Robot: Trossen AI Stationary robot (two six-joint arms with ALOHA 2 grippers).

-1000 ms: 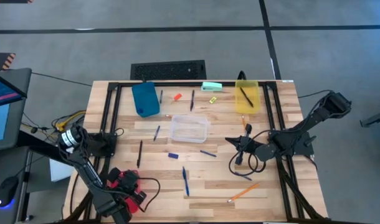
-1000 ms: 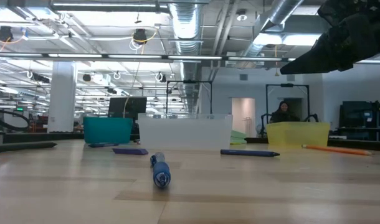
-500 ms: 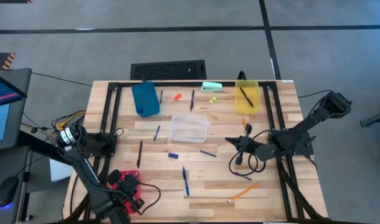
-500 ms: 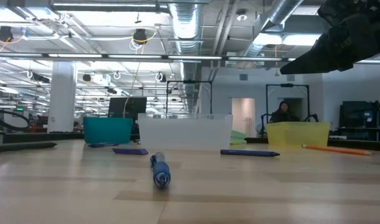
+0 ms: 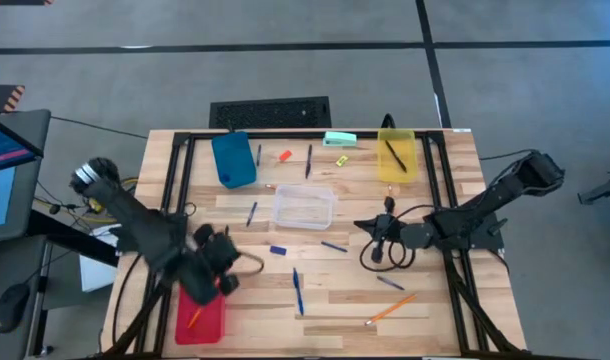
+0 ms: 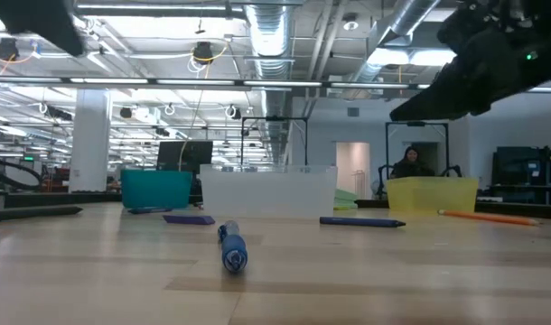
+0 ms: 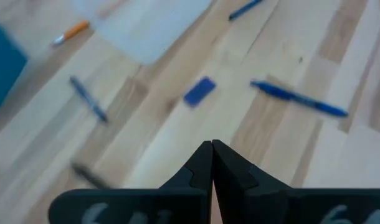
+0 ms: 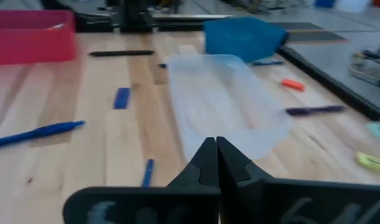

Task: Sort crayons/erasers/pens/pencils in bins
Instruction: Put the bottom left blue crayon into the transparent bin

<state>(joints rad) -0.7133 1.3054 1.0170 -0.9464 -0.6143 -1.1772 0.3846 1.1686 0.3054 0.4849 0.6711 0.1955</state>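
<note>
My left gripper (image 5: 233,262) hangs shut and empty above the table, just past the red bin (image 5: 200,318), in which an orange pencil (image 5: 193,318) lies. Beyond its fingertips lie a blue eraser (image 7: 199,91) and a blue pen (image 7: 299,99). My right gripper (image 5: 360,225) hovers shut and empty right of the clear bin (image 5: 305,208). The blue bin (image 5: 234,158) and the yellow bin (image 5: 396,155), with a dark pen inside, stand at the far side. Several pens lie flat on the table, as do a pencil (image 5: 392,308), an orange eraser (image 5: 284,156) and a yellow eraser (image 5: 340,159).
A mint-green flat object (image 5: 339,139) lies at the far edge, and a keyboard (image 5: 270,112) sits beyond the table. Black frame rails run along both sides of the table. A cable loops under my right arm (image 5: 385,250). A person (image 6: 409,162) sits in the room behind.
My left gripper has risen from over the red bin at the near left corner and swung toward the table's middle, turning as it went. The bin now shows uncovered, with a pencil in it. My right gripper has shifted slightly toward the table's left.
</note>
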